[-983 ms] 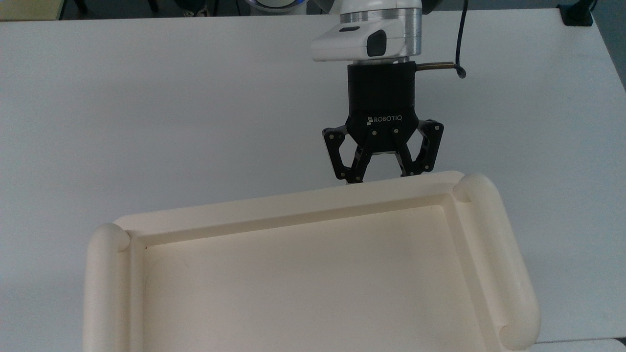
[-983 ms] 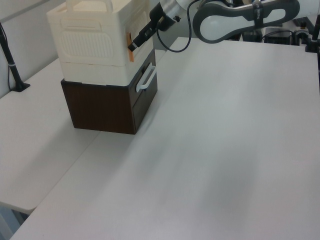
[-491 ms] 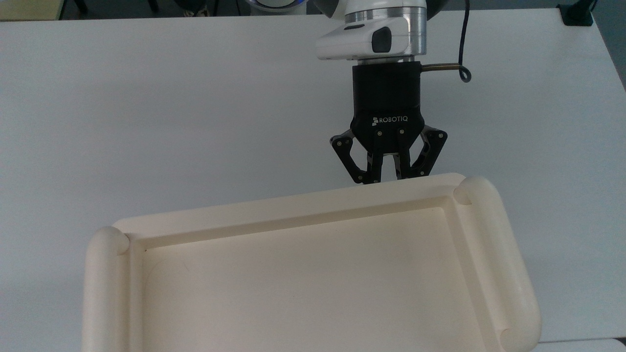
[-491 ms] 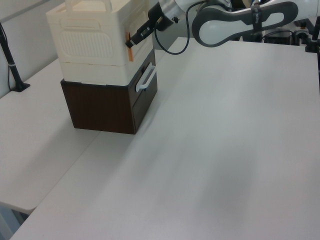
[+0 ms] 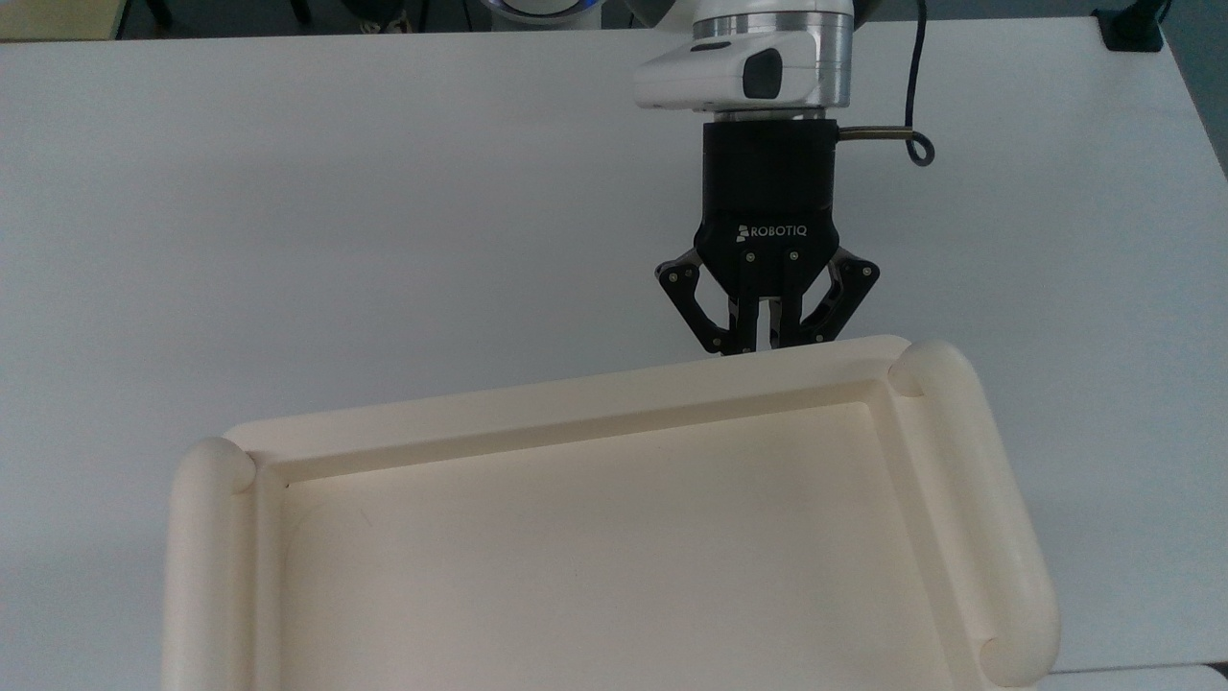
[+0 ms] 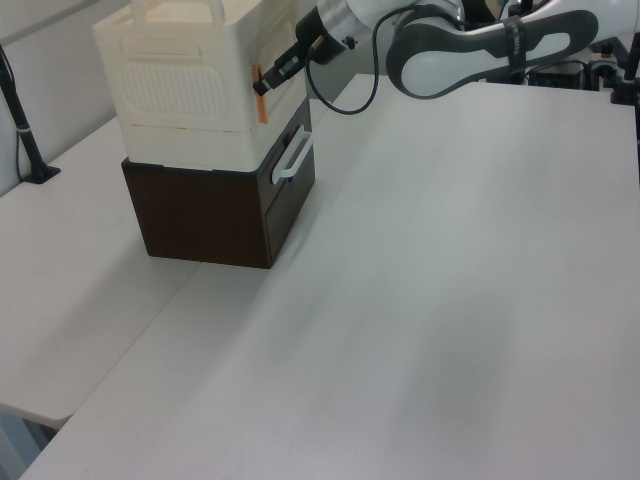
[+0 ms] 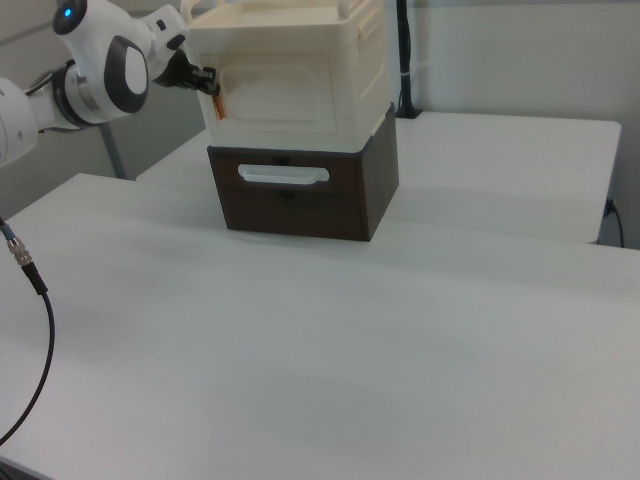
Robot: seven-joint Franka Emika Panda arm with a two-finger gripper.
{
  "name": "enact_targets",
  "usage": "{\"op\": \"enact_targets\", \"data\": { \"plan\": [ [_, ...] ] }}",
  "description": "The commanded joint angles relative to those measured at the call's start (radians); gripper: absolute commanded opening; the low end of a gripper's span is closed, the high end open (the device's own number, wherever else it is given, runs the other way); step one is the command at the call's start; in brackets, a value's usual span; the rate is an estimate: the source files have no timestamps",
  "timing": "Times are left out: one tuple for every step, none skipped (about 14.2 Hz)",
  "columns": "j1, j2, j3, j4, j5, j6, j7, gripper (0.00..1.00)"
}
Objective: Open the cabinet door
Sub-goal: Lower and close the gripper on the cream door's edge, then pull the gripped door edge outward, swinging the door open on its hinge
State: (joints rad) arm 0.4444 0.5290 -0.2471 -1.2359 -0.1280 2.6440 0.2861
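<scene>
Standing on one dark base (image 7: 300, 200), one cabinet (image 7: 290, 85) meets one gripper (image 5: 766, 345), fingers nearly together.

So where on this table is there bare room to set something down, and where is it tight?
The white table lies bare in front of the dark drawer base, out to the near edge and the left view's right. It is tight at the cabinet front, where the gripper sits at the orange tab on the cabinet door.
</scene>
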Motion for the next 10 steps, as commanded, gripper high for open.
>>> {"op": "enact_targets", "data": {
  "plan": [
    [-0.001,-0.107,0.025,-0.077,-0.013,-0.151,0.018,0.07],
    [-0.007,-0.131,0.032,-0.097,-0.012,-0.174,0.016,0.07],
    [-0.025,-0.176,0.06,-0.131,-0.01,-0.218,0.015,0.07],
    [-0.045,-0.2,0.084,-0.145,-0.007,-0.249,0.016,0.07],
    [-0.068,-0.222,0.101,-0.158,0.002,-0.287,0.018,0.07],
    [-0.094,-0.242,0.118,-0.174,0.014,-0.33,0.016,0.1],
    [-0.122,-0.266,0.138,-0.189,0.021,-0.384,0.015,0.12],
    [-0.151,-0.293,0.156,-0.204,0.022,-0.445,0.015,0.16],
    [-0.176,-0.308,0.169,-0.208,0.022,-0.513,0.013,0.24],
    [-0.196,-0.32,0.172,-0.209,0.022,-0.577,0.013,0.32]
  ]
}}
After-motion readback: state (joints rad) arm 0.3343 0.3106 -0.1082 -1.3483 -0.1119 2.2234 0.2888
